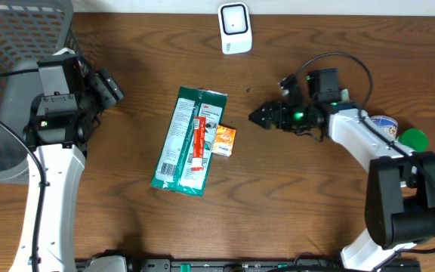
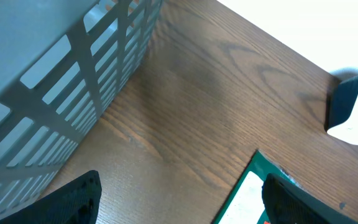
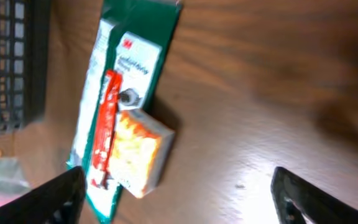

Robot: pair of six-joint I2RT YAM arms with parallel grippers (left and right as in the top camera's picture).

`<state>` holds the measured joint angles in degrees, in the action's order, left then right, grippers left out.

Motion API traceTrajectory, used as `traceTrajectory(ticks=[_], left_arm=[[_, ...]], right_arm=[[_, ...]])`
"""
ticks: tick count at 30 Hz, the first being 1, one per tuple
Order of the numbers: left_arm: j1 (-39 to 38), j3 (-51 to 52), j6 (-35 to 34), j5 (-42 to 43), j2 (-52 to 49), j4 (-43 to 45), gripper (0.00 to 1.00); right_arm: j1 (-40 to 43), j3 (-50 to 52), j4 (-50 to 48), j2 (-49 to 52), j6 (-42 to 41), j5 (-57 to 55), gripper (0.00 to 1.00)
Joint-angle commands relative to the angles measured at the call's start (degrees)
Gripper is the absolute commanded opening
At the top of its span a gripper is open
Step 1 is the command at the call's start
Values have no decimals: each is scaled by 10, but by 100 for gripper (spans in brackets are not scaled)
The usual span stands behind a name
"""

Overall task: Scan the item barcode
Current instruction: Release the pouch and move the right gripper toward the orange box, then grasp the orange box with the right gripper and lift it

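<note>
Both jaw pairs released, nothing held. Right gripper (image 1: 251, 115) centre-right, near orange box (image 1: 223, 140) overlapping green packet (image 1: 185, 141) mid-frame. Left gripper (image 1: 115, 85) upper left, beside basket (image 1: 6, 45).

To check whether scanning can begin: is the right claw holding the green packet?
No, the green packet lies flat on the table, apart from the open right claw.

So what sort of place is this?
Likely a mock shop checkout on a wooden table: a white barcode scanner, a green packet with a small orange box, and a grey mesh basket.
</note>
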<state>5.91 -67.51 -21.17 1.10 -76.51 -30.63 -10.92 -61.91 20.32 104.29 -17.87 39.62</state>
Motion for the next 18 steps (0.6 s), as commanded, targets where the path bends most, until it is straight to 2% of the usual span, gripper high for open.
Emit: traceTrajectory(ticks=[1,4,10,18], left_arm=[[2,-6,1,-5,-3,0,84],[2,-6,1,-5,-3,0,84],[2,-6,1,-5,-3,0,84],[2,-6,1,-5,-3,0,84]], right_arm=[[-62,5,3,-2,-85,-72,74],[-121,8,2,-1,-127,-156,64],[-190,10,2,-1,-210,-265,56],[-202,35,-46,-1,-273,-277,43]])
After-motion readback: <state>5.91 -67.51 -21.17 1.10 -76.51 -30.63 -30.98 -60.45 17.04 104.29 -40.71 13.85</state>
